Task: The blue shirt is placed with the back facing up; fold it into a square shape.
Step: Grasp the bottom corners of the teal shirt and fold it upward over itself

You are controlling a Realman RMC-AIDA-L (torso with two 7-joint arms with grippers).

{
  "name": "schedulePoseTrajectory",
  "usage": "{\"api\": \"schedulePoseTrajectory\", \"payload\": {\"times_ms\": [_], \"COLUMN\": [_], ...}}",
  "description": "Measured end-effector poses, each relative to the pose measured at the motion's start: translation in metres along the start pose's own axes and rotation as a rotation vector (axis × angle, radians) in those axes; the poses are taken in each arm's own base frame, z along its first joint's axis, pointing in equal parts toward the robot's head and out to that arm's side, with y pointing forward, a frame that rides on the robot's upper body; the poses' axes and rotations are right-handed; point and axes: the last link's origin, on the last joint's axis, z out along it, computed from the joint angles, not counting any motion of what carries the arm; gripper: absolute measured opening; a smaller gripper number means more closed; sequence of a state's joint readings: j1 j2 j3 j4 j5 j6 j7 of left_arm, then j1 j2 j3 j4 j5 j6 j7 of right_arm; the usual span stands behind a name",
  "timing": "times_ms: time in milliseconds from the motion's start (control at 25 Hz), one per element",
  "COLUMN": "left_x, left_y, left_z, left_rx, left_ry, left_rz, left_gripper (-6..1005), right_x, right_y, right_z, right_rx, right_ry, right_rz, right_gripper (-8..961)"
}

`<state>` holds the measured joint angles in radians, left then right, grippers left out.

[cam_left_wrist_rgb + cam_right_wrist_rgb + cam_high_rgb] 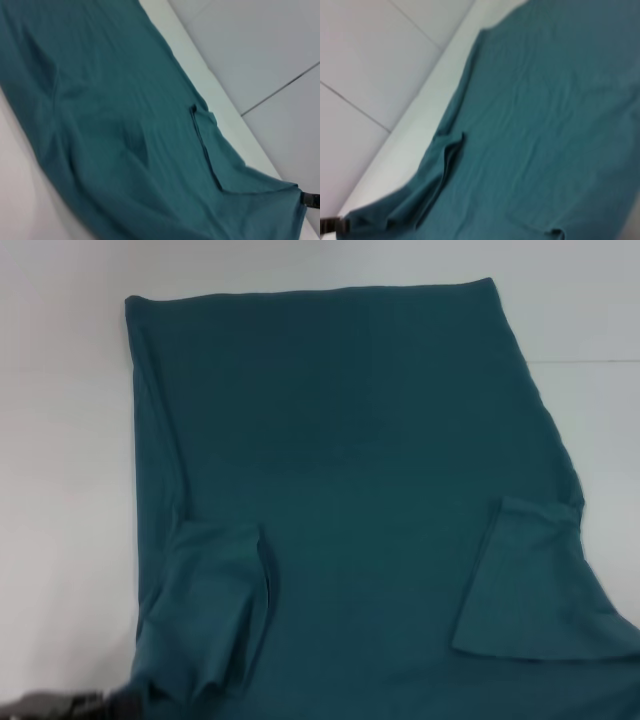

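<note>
Head view: blue shirt (350, 470), plain side up, flat on white table (60, 440), both sleeves folded inward, long axis running away from robot. Left gripper (60, 707) barely in view by near left corner; finger state undeterminable; right gripper unseen

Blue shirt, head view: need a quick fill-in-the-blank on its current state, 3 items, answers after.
1. The blue shirt lies spread on a ____ table.
2. Both short sleeves are folded ____ onto the body.
3. The side facing up shows ____ lettering.
4. The straight hem lies at the ____ end from the robot.

Missing words: white; inward; no; far
</note>
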<state>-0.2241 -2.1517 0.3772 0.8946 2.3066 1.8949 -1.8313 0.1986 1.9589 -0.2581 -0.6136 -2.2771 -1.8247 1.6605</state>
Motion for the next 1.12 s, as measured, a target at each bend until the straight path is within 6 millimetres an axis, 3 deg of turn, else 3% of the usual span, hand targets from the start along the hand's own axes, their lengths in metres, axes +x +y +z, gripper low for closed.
{"api": "schedulePoseTrajectory", "payload": {"times_ms": [280, 640, 1120], "left_x": [0.064, 0.149, 0.209], "left_y": [-0.011, -0.018, -0.026], "left_z": [0.024, 0.062, 0.097], "left_rx": [-0.013, 0.051, 0.201], "left_ry": [0.085, 0.236, 0.432], "left_rz": [0.055, 0.115, 0.163], "left_gripper": [71, 72, 75], "right_x": [-0.049, -0.114, -0.186], "right_y": [0.000, -0.006, -0.010], "right_z": [0.027, 0.089, 0.147], "right_rx": [-0.028, 0.058, 0.239], "right_ry": [-0.099, -0.139, -0.256], "right_rz": [-0.065, -0.164, -0.309], "right_gripper": [-1, 0, -1]}}
